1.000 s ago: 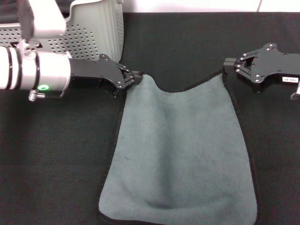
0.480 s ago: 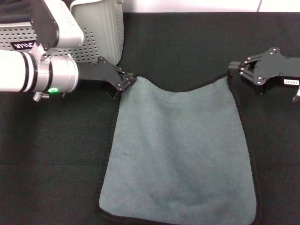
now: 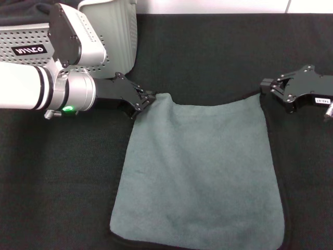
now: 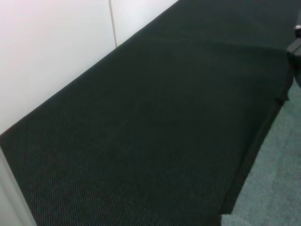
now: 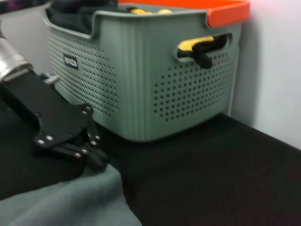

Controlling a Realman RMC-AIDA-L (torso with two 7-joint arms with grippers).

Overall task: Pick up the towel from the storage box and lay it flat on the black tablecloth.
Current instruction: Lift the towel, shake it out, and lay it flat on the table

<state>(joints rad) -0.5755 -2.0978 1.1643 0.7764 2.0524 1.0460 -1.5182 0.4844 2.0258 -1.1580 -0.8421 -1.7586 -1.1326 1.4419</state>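
Observation:
The grey-blue towel (image 3: pixel 200 166) lies spread on the black tablecloth (image 3: pixel 208 47), its far edge held slightly up. My left gripper (image 3: pixel 150 98) is shut on the towel's far left corner. My right gripper (image 3: pixel 266 86) is shut on the far right corner, so the far edge runs almost straight between them. The storage box (image 3: pixel 112 31) stands at the far left, behind my left arm. The right wrist view shows the box (image 5: pixel 141 80), the left gripper (image 5: pixel 91 153) and the towel corner (image 5: pixel 61 202). The left wrist view shows the tablecloth (image 4: pixel 155 117) and a strip of towel (image 4: pixel 275 188).
A dark cloth (image 3: pixel 21 10) lies in the box. The box also holds an orange thing (image 5: pixel 225 12) and a yellow and black item (image 5: pixel 200 47). A white wall (image 4: pixel 47 56) borders the table's far side.
Both grippers have moved toward me and lower with the towel corners, the right one also outward. The sagging far edge of the towel has been pulled nearly straight.

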